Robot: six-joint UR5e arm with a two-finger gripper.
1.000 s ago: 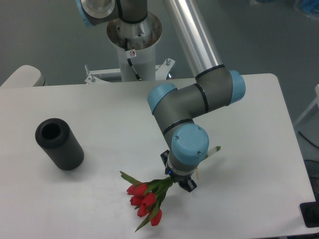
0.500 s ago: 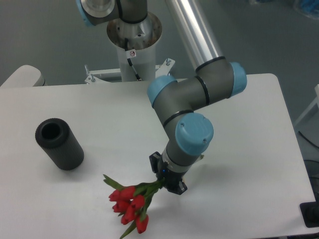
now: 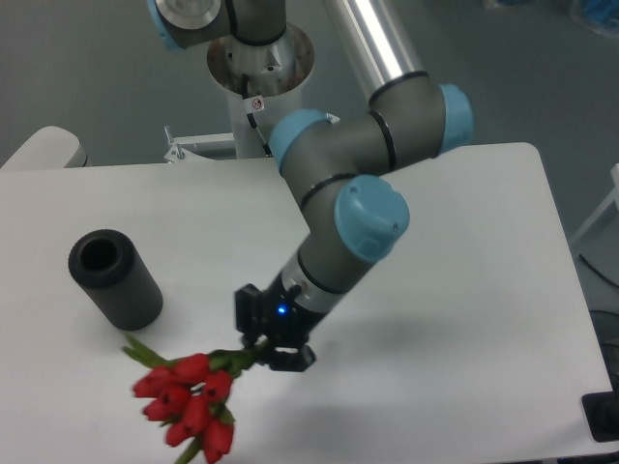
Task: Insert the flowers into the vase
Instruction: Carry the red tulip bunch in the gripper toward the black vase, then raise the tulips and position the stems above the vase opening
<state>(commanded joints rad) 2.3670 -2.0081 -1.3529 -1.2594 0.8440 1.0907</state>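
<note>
From the fixed camera, the white counter [image 3: 464, 387] fills most of the picture, with grey floor beyond its far edge and the arm's white pedestal [image 3: 261, 97] at the far edge's middle. The vase [image 3: 114, 278] stands near the left edge, its round mouth open towards the camera. The pincer [image 3: 266, 343] is pinching the stems of the flowers [image 3: 189, 401]. The red buds hang near the near edge, left of the middle, close to the vase but not touching it.
</note>
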